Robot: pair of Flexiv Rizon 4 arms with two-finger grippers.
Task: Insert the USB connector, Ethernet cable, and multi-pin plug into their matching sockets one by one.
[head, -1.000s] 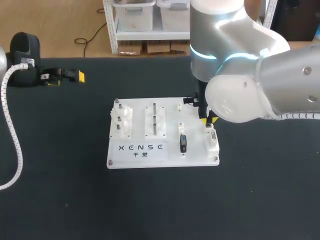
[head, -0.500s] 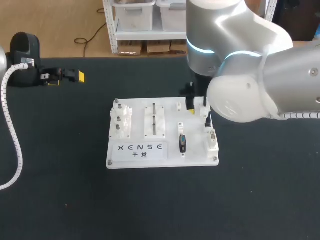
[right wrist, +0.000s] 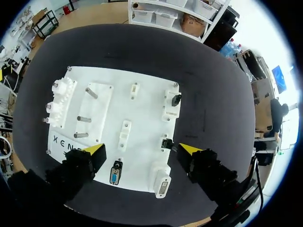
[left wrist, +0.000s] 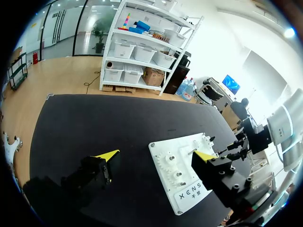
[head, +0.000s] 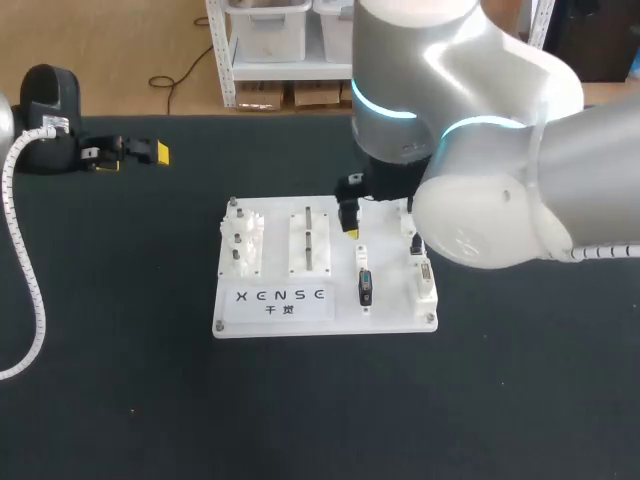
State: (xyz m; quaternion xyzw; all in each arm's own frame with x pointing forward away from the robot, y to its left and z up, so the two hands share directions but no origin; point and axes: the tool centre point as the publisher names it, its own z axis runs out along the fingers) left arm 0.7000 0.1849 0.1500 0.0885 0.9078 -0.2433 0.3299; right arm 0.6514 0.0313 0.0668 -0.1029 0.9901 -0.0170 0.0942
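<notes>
Right gripper, its 2 fingers apart, over the white socket board. The blue-faced multi-pin connector sits between them in the wrist view, nearer 1 finger. Left gripper: fingers apart, with the board well ahead.

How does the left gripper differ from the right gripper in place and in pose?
The left gripper sits over bare table, well away from the white board; the right gripper hangs above that board. The left gripper points slantwise across the table; the right gripper points nearly straight down. Both are open and hold nothing.
</notes>
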